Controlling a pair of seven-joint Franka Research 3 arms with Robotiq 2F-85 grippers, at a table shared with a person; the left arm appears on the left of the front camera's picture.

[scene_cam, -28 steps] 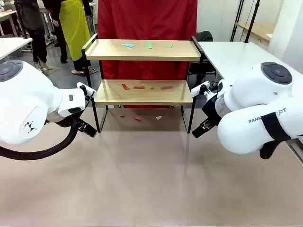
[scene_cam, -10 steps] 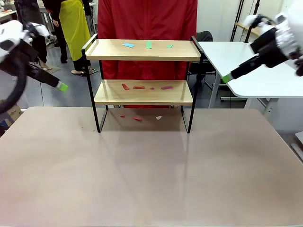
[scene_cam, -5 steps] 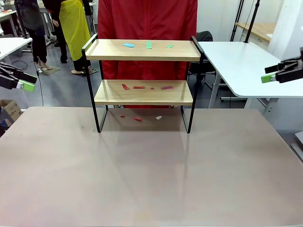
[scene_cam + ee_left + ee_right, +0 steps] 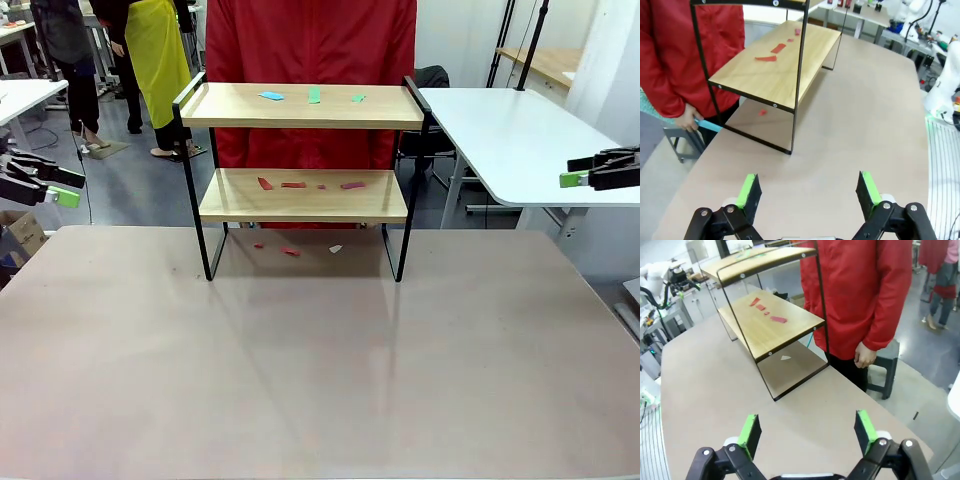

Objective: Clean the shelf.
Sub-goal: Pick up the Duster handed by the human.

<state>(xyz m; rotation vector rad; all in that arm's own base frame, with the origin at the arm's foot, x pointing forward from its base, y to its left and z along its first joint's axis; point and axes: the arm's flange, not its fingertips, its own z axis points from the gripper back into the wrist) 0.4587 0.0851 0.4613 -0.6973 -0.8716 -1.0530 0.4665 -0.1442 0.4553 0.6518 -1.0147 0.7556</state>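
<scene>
The shelf (image 4: 300,207) stands at the table's far side, two light wooden boards in a black frame. Blue and green paper scraps (image 4: 314,95) lie on its top board, red scraps (image 4: 293,185) on the lower one. More scraps (image 4: 290,251) lie on the table under it. My left gripper (image 4: 63,186) hangs open at the picture's left edge, off the table, and holds nothing. My right gripper (image 4: 574,170) is open and bare at the right edge. The left wrist view has the shelf (image 4: 780,80) beyond my open left gripper (image 4: 807,187). The right wrist view has the shelf (image 4: 782,332) beyond my open right gripper (image 4: 807,427).
A person in a red jacket (image 4: 310,50) stands right behind the shelf, one hand (image 4: 687,121) holding something light blue. A white side table (image 4: 510,130) stands at the right. The wide tan tabletop (image 4: 320,360) lies in front of the shelf.
Both arms have drawn back from beside the shelf to the picture's side edges. Since the earlier pictures both grippers moved higher and farther out. Both stayed open.
</scene>
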